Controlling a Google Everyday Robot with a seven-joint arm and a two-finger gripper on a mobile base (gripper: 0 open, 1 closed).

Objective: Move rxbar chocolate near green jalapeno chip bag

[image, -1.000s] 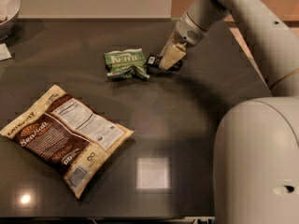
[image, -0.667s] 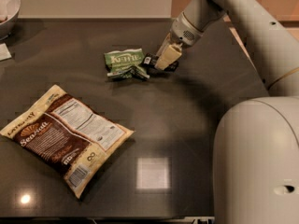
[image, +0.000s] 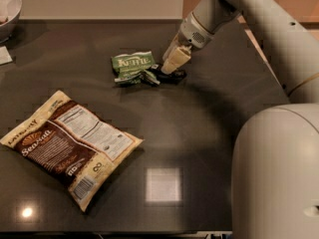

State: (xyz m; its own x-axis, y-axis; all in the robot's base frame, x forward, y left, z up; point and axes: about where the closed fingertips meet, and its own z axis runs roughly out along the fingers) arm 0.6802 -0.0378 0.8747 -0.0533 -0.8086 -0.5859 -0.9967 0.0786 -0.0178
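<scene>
A bowl (image: 6, 11) sits at the far left corner of the table (image: 199, 133). A tan-and-brown chip bag (image: 70, 146) lies flat at the near left. Farther back, the green bag (image: 132, 65) lies crumpled, and the bar (image: 172, 75) rests on the table right against its right edge. The gripper (image: 174, 62) is open just above the bar, not grasping it.
</scene>
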